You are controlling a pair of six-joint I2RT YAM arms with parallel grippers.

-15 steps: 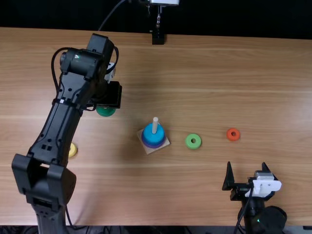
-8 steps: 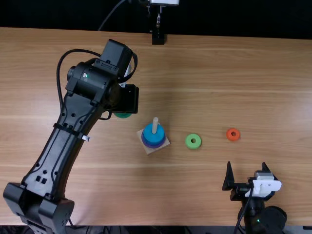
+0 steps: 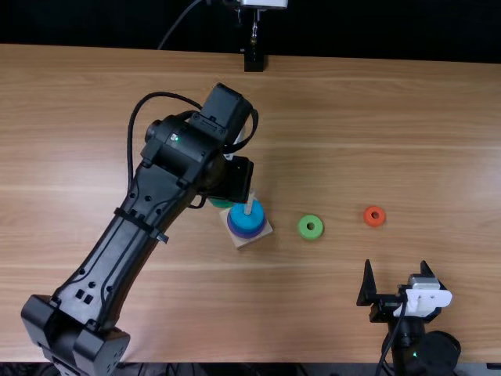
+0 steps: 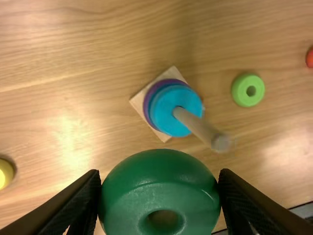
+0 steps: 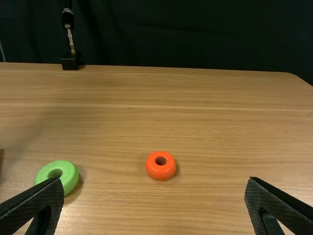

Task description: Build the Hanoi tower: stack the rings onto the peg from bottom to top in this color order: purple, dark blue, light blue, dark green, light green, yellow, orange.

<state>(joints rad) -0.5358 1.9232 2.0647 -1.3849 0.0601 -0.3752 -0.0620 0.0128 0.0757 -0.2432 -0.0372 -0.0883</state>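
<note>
My left gripper (image 3: 227, 184) hangs just behind and left of the peg; in the left wrist view, my left gripper (image 4: 160, 196) is shut on the dark green ring (image 4: 161, 171). The wooden peg (image 4: 195, 125) rises from its square base (image 4: 138, 101), with a light blue ring (image 3: 247, 216) uppermost, blue below it and the purple ring (image 4: 149, 100) lowest. The light green ring (image 3: 310, 227) and the orange ring (image 3: 374, 215) lie on the table. The yellow ring (image 4: 5, 174) sits apart. My right gripper (image 3: 398, 276) stands open near the front right; in the right wrist view, my right gripper (image 5: 154, 188) holds nothing.
A black stand (image 3: 254, 61) is at the table's far edge. The left arm (image 3: 117, 243) crosses the left part of the table (image 3: 313, 117). Bare wood surrounds the loose light green and orange rings.
The left gripper has moved right and a little toward the near edge, carrying the dark green ring to the peg. The right arm and the stacked rings have stayed in place.
</note>
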